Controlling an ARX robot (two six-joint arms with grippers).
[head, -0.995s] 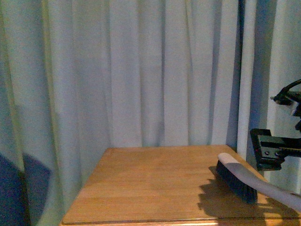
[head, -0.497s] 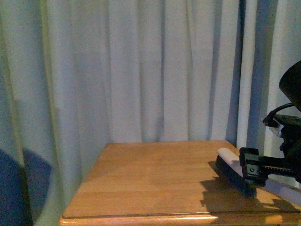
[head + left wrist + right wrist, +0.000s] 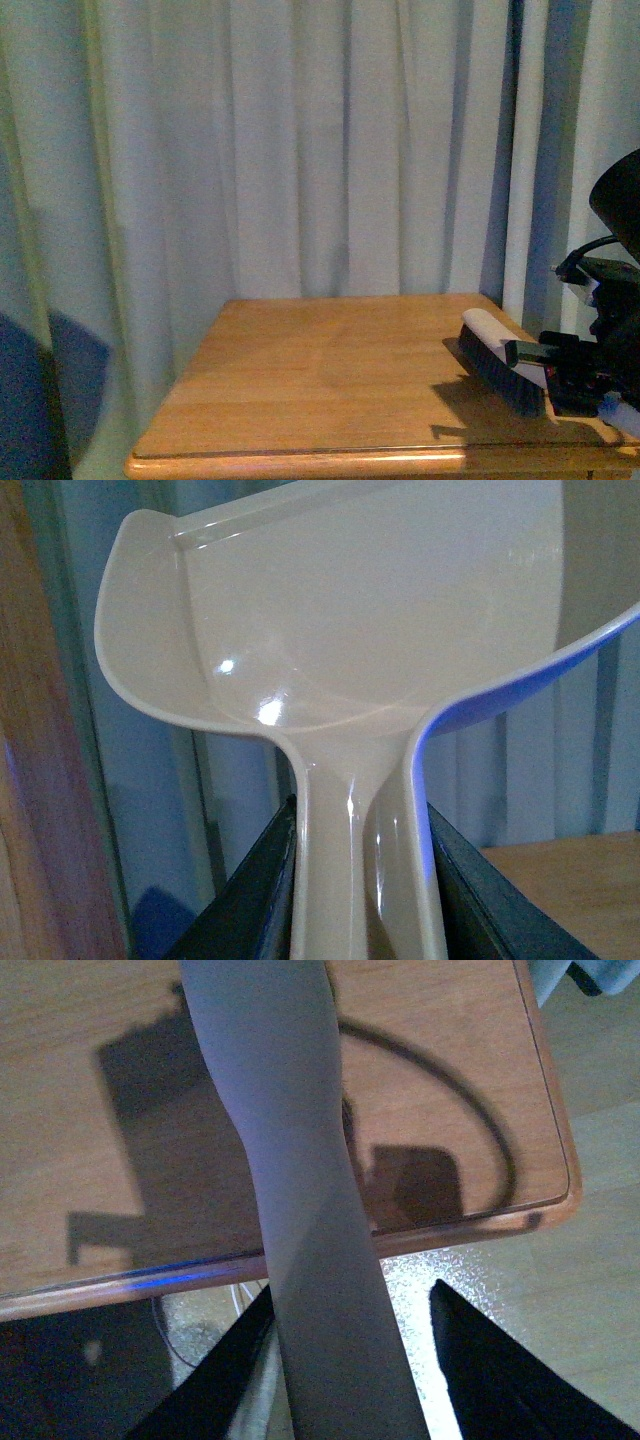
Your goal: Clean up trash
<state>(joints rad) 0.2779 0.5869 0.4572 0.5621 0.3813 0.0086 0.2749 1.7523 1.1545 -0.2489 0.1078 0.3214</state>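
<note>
Front view: a wooden surface point(image 3: 320, 380) fills the lower centre of the frame, with a pale pleated curtain point(image 3: 300, 150) behind it. A brush point(image 3: 497, 362) with dark bristles and a pale back lies on the surface at the lower right, its head pointing toward the curtain. The right tool point(image 3: 548, 362) sits at the lower right edge, just beside the bristles and over the brush handle.

Right wrist view: the grey brush handle point(image 3: 290, 1160) runs from the top of the frame to the bottom, across the surface point(image 3: 100, 1110) and past its edge, with the floor point(image 3: 600, 1290) beyond. The right tool point(image 3: 350, 1300) straddles the handle. Its jaws stand wide: one dark finger point(image 3: 225, 1380) is against the handle, and the other finger point(image 3: 500, 1380) is apart from it, with floor showing in the gap.

Left wrist view: the left tool point(image 3: 365, 880) is clamped on the handle of a glossy beige dustpan point(image 3: 370, 610). Dark fingers point(image 3: 250, 900) press on both sides of the handle at the lower centre. The pan fills the upper frame. A corner of the surface point(image 3: 570, 880) shows at the lower right.

Trash: it cannot be located in any of the three views.
</note>
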